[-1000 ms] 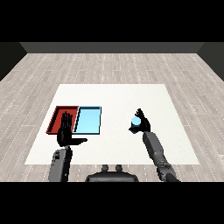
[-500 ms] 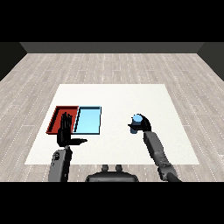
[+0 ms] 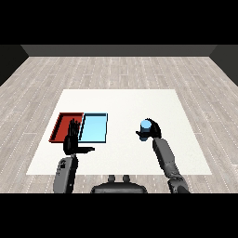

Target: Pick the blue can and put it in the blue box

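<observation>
The blue can [image 3: 146, 127] stands upright on the white table [image 3: 125, 104], right of centre, with my right hand [image 3: 151, 132] curled round it from the near right side. The light blue tray [image 3: 94, 128] lies left of centre, with the red tray [image 3: 66, 126] touching its left side. My left hand [image 3: 72, 142] is raised in front of the trays' near edge, fingers straight and thumb stretched to the right, holding nothing.
Bare white table lies between the can and the light blue tray. The table's near edge [image 3: 121, 174] runs under both forearms. Grey wooden floor [image 3: 121, 69] surrounds the table.
My right hand has closed round the blue can; a second ago its fingers were spread above it. The left hand has moved slightly to the right.
</observation>
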